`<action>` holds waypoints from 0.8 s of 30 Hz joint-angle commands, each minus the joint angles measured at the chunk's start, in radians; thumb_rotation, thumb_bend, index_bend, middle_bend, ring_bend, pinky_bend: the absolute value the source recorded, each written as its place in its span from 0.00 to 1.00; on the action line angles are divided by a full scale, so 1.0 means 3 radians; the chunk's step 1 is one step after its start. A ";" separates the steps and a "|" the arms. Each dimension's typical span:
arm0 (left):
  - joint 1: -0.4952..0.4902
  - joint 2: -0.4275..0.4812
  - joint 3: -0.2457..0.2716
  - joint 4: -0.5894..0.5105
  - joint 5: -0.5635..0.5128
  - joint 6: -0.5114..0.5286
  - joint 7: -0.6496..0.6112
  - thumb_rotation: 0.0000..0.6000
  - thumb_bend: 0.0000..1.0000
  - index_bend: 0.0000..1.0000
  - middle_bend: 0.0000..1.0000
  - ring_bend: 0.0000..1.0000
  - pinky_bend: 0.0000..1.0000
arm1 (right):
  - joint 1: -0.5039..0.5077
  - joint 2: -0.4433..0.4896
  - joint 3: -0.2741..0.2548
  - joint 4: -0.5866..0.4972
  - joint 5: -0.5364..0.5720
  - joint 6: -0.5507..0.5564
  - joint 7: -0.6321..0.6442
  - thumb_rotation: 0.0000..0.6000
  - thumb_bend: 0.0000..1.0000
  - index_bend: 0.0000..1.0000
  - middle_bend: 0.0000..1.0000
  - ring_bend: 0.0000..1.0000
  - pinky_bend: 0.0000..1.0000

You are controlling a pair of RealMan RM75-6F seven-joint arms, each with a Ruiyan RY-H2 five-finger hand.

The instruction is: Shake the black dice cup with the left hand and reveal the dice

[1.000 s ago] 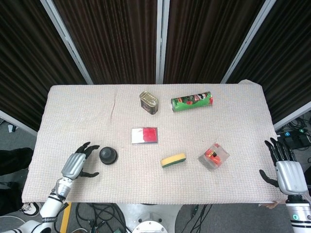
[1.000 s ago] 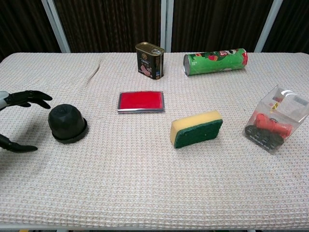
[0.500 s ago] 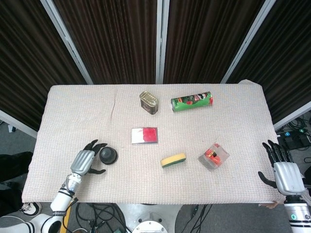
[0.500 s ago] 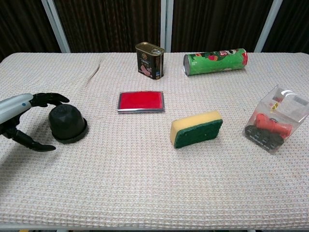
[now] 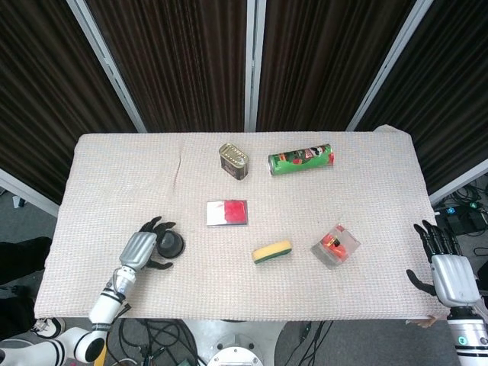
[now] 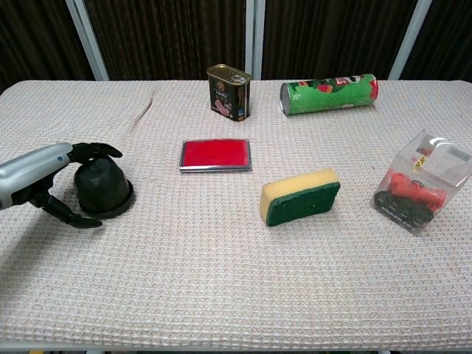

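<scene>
The black dice cup (image 5: 171, 242) (image 6: 105, 186) stands mouth-down on the woven cloth at the front left. My left hand (image 5: 141, 248) (image 6: 37, 173) reaches in from the left and cups around it. Its fingers (image 6: 96, 150) curve round the dome's back, while the thumb curves low in front of the rim. No firm grip shows, and the cup rests flat on the table. The dice are hidden. My right hand (image 5: 450, 274) hangs at the table's right front edge, fingers spread and empty; only the head view shows it.
A red flat tin (image 5: 227, 213) (image 6: 215, 155) lies right of the cup. A yellow-green sponge (image 5: 272, 251) (image 6: 300, 195) and a clear packet (image 5: 335, 245) (image 6: 422, 184) sit further right. A dark can (image 5: 234, 161) (image 6: 228, 91) and a green tube (image 5: 300, 159) (image 6: 328, 94) lie at the back.
My left hand has slid right to the cup, and its fingers now curve round the back and front of it. The cup has not moved. The right hand stays almost still.
</scene>
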 commanded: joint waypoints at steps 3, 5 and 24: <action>-0.0018 -0.0018 0.0005 0.0039 0.0010 0.0009 -0.0025 1.00 0.02 0.15 0.20 0.03 0.13 | 0.0000 -0.0001 -0.0001 0.0004 0.0006 -0.0007 0.0004 1.00 0.15 0.00 0.00 0.00 0.00; -0.0027 -0.0017 0.0006 0.0054 0.0010 0.0005 -0.0031 1.00 0.02 0.15 0.20 0.03 0.13 | 0.0000 -0.0005 -0.0004 0.0014 0.0012 -0.0016 0.0008 1.00 0.15 0.00 0.00 0.00 0.00; -0.0101 -0.0058 -0.0012 0.0138 -0.0085 -0.0089 -0.0030 1.00 0.03 0.16 0.25 0.03 0.13 | -0.0006 -0.0017 0.0001 0.0084 0.0047 -0.0037 0.0076 1.00 0.15 0.00 0.00 0.00 0.00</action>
